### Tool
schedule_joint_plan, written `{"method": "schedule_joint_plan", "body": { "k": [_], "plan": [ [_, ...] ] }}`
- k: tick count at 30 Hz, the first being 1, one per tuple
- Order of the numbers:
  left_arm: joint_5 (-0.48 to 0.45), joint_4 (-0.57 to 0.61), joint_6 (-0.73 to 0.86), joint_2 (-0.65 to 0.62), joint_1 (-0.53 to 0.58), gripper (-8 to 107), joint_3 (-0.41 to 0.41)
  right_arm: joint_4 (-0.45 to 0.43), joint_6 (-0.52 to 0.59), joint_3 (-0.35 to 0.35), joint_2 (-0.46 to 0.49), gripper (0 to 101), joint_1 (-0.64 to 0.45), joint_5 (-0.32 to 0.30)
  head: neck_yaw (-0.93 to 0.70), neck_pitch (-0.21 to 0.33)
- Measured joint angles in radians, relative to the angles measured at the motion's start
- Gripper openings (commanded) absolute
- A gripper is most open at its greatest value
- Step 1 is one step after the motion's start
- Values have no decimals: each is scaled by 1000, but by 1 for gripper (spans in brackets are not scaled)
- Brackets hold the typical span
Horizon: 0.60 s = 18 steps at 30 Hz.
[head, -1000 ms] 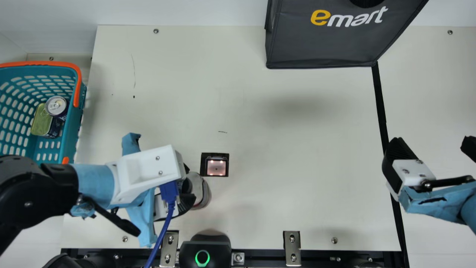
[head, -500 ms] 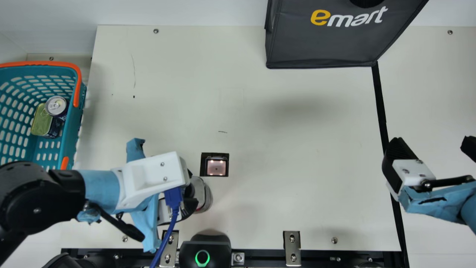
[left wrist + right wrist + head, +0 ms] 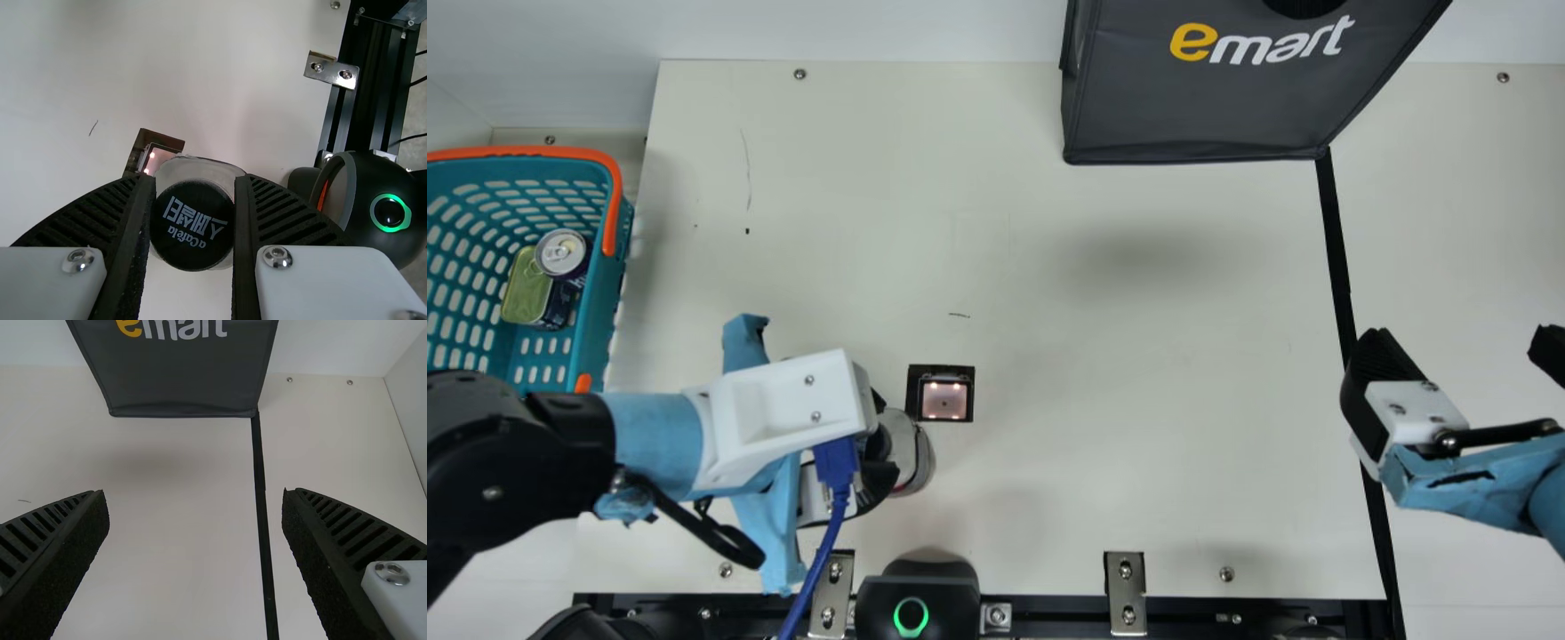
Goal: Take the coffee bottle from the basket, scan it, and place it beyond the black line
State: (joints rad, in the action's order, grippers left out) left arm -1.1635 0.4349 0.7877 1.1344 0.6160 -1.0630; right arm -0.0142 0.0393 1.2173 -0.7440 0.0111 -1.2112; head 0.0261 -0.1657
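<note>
Coffee bottle in grip, the left gripper was over the left part of the cream table, its two ribbed fingers clamped on the bottle from either side. In the left wrist view the black cap (round, with pale lettering across it) sat between the fingers and faced that camera, the clear upper part of the bottle showing around it. The main view had the bottle just beside the lit scanner window; whether it touched the table I could not tell. It was out of the basket and on the basket's side of the black line, well apart from that line.

The right gripper was at the main view's right, by the black line, its fingers wide apart with nothing between them. In the right wrist view the line ran along the table between those fingers.

A silver-topped can and a green-topped tin were together in the teal basket at the left. A dark bag stood at the far side, one lower corner at the line's end, and a black device with a green ring was at the near edge.
</note>
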Motion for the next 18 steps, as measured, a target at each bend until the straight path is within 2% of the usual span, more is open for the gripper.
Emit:
{"method": "schedule_joint_plan", "body": {
  "k": [9,18],
  "plan": [
    [-25,-5,-13,7,0,10,-58,0,0,0,0,91,0,0,2,0],
    [-16,-11,-40,9,12,10,-64,0,0,0,0,91,0,0,0,0]
  ]
}}
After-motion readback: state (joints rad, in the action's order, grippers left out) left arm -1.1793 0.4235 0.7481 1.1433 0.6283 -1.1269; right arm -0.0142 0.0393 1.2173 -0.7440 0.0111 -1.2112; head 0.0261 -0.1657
